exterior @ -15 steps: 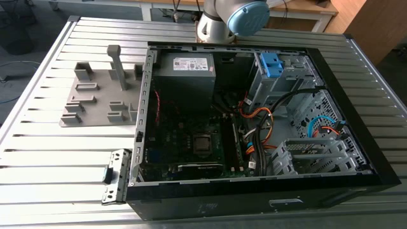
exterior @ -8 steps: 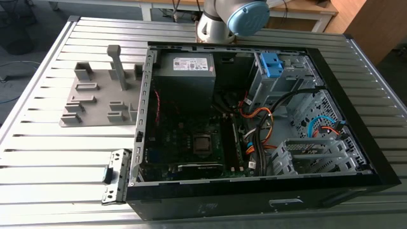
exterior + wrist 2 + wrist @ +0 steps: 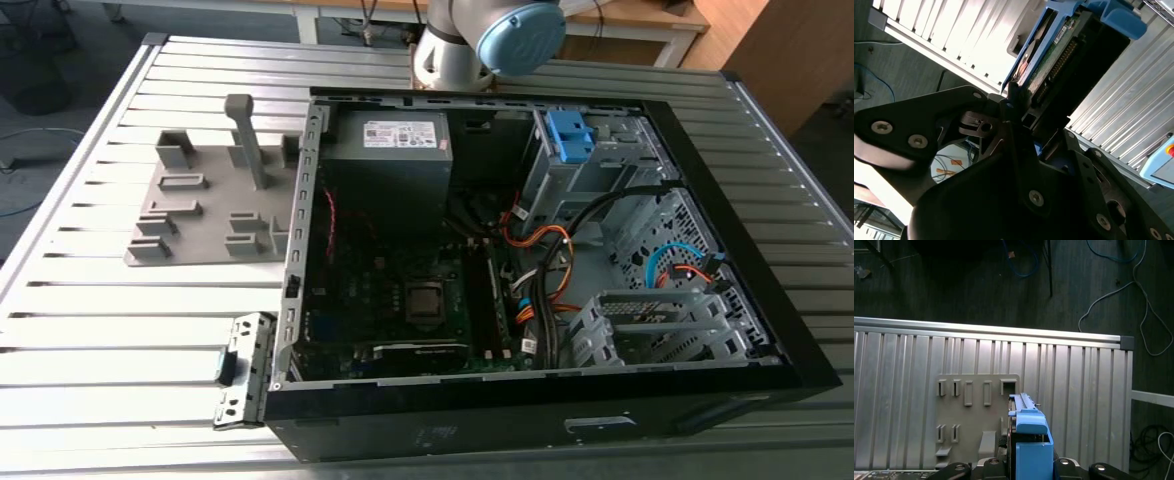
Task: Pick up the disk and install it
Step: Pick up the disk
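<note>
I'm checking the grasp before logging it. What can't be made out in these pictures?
The disk, second wrist view: seen edge-on, label face turned away.
The fingers, same view: their contact with the disk is hidden by the gripper's dark body.
The disk, first wrist view: partly cut off by the picture's edge.
Computer case floor, exterior view: partly covered by cables.

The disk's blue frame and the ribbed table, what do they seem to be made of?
The frame on the disk looks like moulded plastic: even matte blue with rounded corners. The table looks like metal, likely aluminium: silvery ribbed slats with a bright sheen.
</note>
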Tool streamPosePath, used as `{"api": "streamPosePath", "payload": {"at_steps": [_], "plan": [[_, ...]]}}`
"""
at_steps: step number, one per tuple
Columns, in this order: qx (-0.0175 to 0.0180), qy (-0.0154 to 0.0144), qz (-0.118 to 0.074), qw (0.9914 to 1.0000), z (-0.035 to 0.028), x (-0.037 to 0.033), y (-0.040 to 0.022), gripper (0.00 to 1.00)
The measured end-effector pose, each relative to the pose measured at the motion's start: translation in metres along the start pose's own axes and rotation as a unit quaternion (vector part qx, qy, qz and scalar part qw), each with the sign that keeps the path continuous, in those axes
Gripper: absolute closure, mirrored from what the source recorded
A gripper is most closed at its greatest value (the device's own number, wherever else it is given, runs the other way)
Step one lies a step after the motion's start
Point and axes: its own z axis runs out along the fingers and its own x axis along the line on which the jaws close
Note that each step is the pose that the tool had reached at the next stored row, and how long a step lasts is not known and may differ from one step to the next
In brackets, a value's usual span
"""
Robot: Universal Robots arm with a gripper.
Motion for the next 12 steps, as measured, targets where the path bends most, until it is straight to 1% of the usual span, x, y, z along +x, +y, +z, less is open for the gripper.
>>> {"api": "streamPosePath", "payload": {"at_steps": [12], "plan": [[0.0, 0.0, 0.0, 1.0, -0.0058, -0.0004, 0.0001, 0.64]]}}
